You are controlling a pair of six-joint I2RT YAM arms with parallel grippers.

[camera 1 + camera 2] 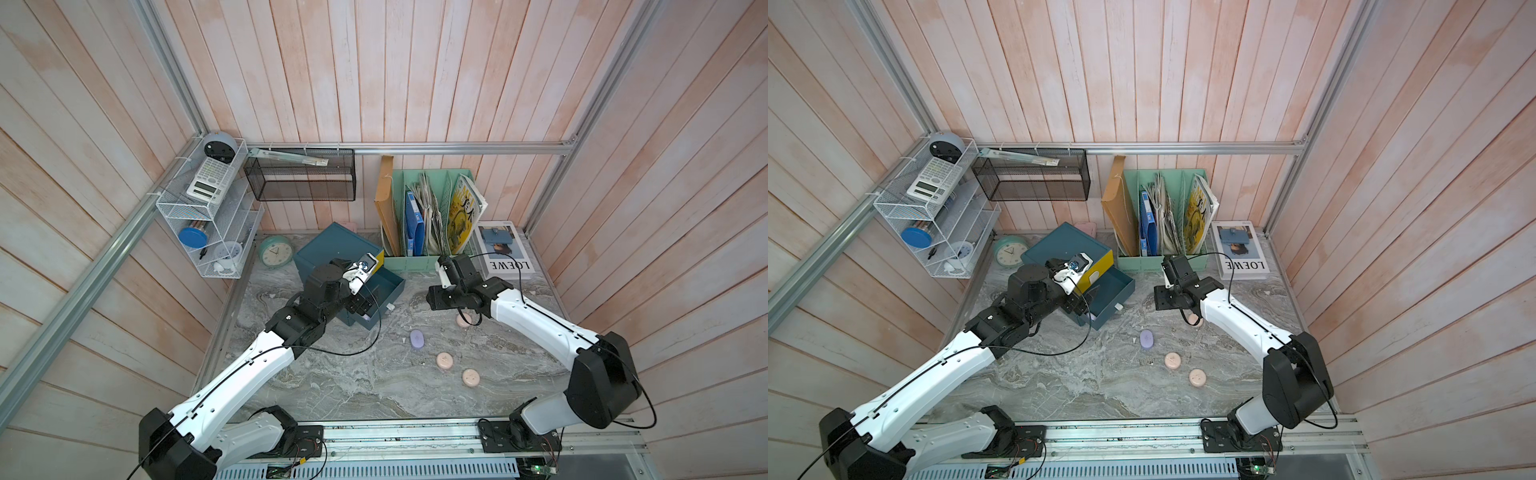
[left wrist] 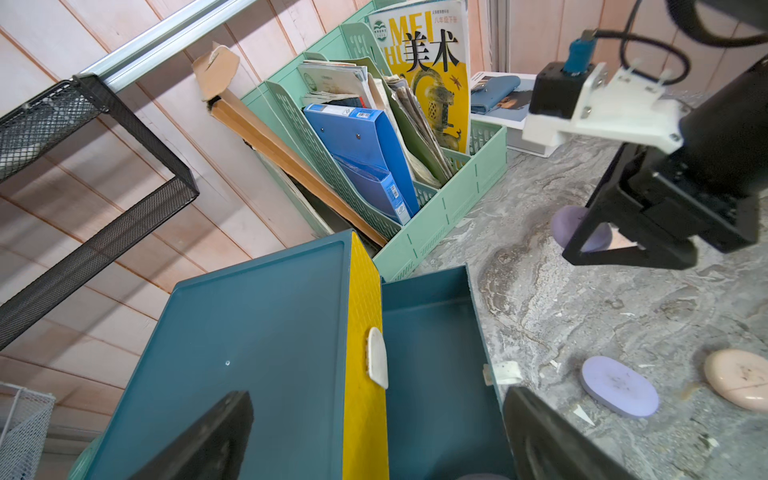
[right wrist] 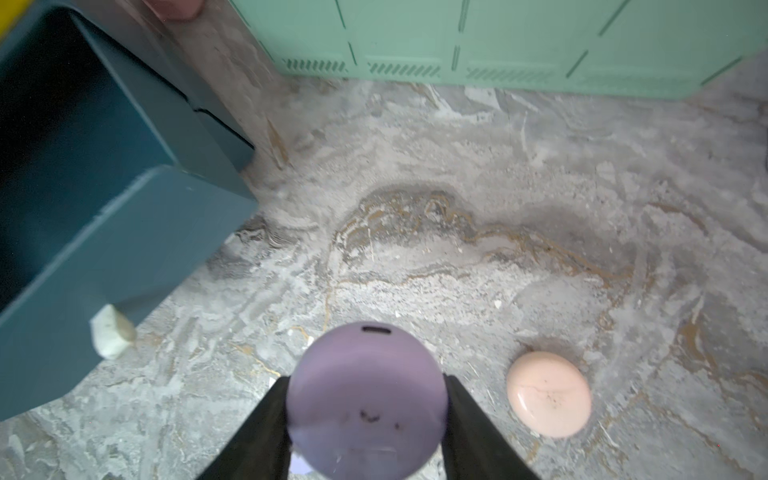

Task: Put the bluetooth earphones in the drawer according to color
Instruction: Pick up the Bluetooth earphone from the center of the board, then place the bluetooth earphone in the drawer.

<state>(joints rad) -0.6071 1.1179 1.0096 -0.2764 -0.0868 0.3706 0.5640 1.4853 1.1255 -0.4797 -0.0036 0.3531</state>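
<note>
Right gripper was clamped on a lilac earphone case by its edges: light, rigid, smooth, judged slippery. Left gripper stood wide over the open teal drawer.

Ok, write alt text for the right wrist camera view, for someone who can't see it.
The right gripper holds a lilac earphone case between its two black fingers, over a grey marbled table. A pale pink case lies on the table close by, with an open teal drawer and a mint-green file rack beyond.

Left hand wide, right hand clamped.
</note>
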